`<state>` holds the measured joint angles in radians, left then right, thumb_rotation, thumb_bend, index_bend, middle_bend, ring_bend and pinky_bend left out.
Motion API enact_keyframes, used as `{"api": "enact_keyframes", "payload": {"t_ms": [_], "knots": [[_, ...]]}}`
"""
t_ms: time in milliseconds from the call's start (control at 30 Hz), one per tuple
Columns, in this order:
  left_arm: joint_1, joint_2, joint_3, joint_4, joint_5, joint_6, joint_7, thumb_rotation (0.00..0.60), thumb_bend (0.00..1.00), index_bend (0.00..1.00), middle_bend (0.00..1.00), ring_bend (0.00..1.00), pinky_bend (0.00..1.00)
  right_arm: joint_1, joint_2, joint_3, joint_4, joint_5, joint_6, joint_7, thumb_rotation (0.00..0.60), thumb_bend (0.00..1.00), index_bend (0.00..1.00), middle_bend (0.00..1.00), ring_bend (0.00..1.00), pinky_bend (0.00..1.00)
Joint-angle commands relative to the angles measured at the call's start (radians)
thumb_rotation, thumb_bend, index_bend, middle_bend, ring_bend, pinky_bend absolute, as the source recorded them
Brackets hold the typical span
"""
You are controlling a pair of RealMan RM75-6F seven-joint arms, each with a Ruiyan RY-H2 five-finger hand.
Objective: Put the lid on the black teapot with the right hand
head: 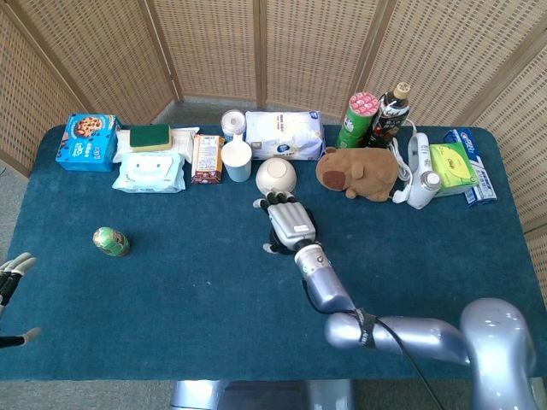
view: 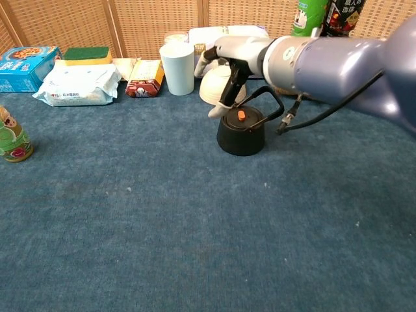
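The black teapot (view: 240, 135) stands mid-table with its handle upright. Its black lid (view: 241, 118), topped by an orange knob, sits on the pot's mouth. My right hand (view: 229, 77) hovers just above and left of the pot with its fingers apart, holding nothing; one fingertip (view: 215, 110) hangs beside the lid. In the head view the right hand (head: 288, 222) covers nearly all of the pot. My left hand (head: 12, 275) shows only as pale fingers at the left edge, spread and holding nothing.
A white bowl (view: 216, 90) and a pale blue cup (view: 177, 68) stand right behind the teapot. Further back are wipes (head: 149, 171), a snack box (head: 207, 158), a plush toy (head: 357, 173) and bottles (head: 386, 115). A green jar (head: 111, 242) stands far left.
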<state>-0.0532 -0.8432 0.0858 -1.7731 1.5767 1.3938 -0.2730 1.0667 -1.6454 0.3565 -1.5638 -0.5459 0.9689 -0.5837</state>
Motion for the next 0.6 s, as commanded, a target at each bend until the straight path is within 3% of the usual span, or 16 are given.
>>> {"api": "enact_keyframes", "payload": {"t_ms": [33, 100, 333, 600], "knots": [[0.000, 0.000, 0.001, 0.000, 0.006, 0.002, 0.001, 0.600, 0.08, 0.00, 0.00, 0.00, 0.10, -0.044, 0.090, -0.041, -0.101, -0.085, 0.028, 0.003, 0.600, 0.04, 0.18, 0.05, 0.01, 0.00], [0.000, 0.000, 0.003, 0.001, 0.011, 0.003, 0.002, 0.600, 0.08, 0.00, 0.00, 0.00, 0.10, -0.071, 0.123, -0.063, -0.133, -0.145, 0.050, 0.017, 0.596, 0.00, 0.18, 0.05, 0.01, 0.00], [0.003, -0.002, 0.012, 0.000, 0.040, 0.016, 0.007, 0.600, 0.08, 0.00, 0.00, 0.00, 0.10, -0.203, 0.264, -0.148, -0.199, -0.407, 0.110, 0.157, 0.477, 0.00, 0.18, 0.06, 0.01, 0.00], [0.004, -0.010, 0.018, -0.010, 0.056, 0.019, 0.043, 0.600, 0.08, 0.00, 0.00, 0.00, 0.10, -0.358, 0.409, -0.253, -0.174, -0.710, 0.228, 0.339, 0.450, 0.00, 0.18, 0.07, 0.01, 0.00]]}}
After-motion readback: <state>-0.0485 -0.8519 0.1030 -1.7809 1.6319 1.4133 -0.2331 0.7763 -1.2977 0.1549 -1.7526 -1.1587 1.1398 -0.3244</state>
